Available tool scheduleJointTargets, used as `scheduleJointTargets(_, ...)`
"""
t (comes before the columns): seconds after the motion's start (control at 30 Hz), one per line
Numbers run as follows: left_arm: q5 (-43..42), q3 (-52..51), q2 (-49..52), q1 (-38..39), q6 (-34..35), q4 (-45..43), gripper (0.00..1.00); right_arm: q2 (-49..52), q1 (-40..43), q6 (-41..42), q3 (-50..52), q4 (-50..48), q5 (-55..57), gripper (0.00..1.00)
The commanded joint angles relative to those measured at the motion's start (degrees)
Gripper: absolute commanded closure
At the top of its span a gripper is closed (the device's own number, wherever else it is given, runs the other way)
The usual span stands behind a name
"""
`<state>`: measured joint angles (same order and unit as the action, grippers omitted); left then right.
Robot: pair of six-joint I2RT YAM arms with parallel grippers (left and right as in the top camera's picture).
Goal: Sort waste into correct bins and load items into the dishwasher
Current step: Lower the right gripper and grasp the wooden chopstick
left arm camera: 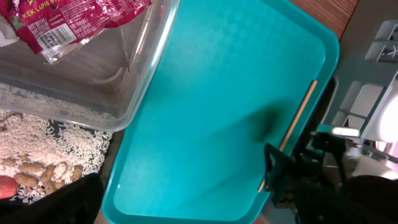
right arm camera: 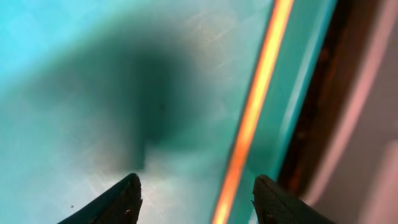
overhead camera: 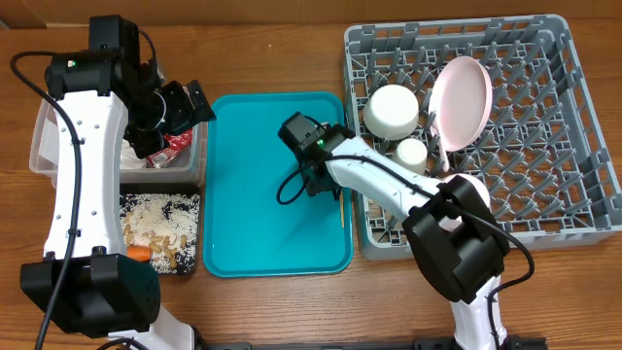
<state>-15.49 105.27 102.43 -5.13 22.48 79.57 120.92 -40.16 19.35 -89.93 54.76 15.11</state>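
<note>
One view, left wrist, shows wrapper [left arm camera: 68, 22] lettering.

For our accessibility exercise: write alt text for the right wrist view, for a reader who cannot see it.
The right gripper, jaws open, hangs close over a thin wooden chopstick lying on the teal tray near its edge.

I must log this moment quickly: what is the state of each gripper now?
Left gripper: open, holding nothing.
Right gripper: open, holding nothing, straddling the chopstick on the teal tray.
</note>
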Motion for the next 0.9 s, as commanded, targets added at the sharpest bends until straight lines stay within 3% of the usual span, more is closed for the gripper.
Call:
scheduleJointTargets(0.0,-0.6,1.2,0.2,0.1,0.2,-0.1,0.0,0.7,0.9,-2.6,-3.7,1.5,4.2,0.39)
scheduleJointTargets(0.53,-0.6,1.2,0.2,0.2,0.2,-0.1,0.0,0.7,-0.5,-4.6,-2.9,0.9,3.2,0.39)
scheduleJointTargets(0.87,-0.6,1.2,0.2,0.3,0.2,-0.1,0.0,0.7,-0.4,-4.6,5.6,-6.6,-0.2,0.39)
